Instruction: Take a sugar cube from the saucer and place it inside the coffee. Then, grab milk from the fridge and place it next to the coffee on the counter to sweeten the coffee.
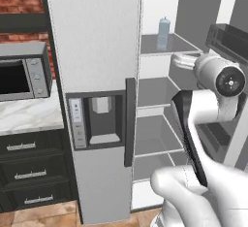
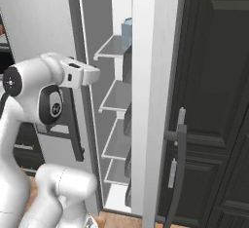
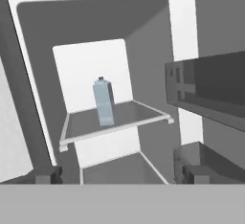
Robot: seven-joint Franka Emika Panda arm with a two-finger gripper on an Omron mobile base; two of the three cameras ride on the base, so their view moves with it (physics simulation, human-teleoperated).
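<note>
The gripper (image 3: pixel 119 174) is spread wide open, its two dark finger tips (image 3: pixel 48 174) sitting far apart at the bottom of the hand view with nothing between them. It points into the open fridge (image 1: pixel 97 37), aimed at the upper shelf.

Straight ahead of the gripper, and well apart from it, stands the milk (image 3: pixel 104 102). It is a slim, pale blue-grey, somewhat see-through carton with a narrower top and a small dark cap, standing upright. It rests on the top shelf (image 3: pixel 129 117), toward the middle of it and close to its front edge. In the hand view it lines up a little to the left of the midpoint between the finger tips and higher up.

From the left base view the milk (image 1: pixel 163 33) shows on the same top shelf, above and to the left of the arm's wrist (image 1: pixel 220 78). From the right base view just a sliver of the milk (image 2: pixel 127 29) peeks out behind the edge of the open fridge door (image 2: pixel 155 100).

Below the milk's shelf run more white shelves. Left of the fridge sit a grey microwave (image 1: pixel 24 75) on the marble surface (image 1: pixel 29 114) and dark drawers with silver handles (image 1: pixel 29 172).
</note>
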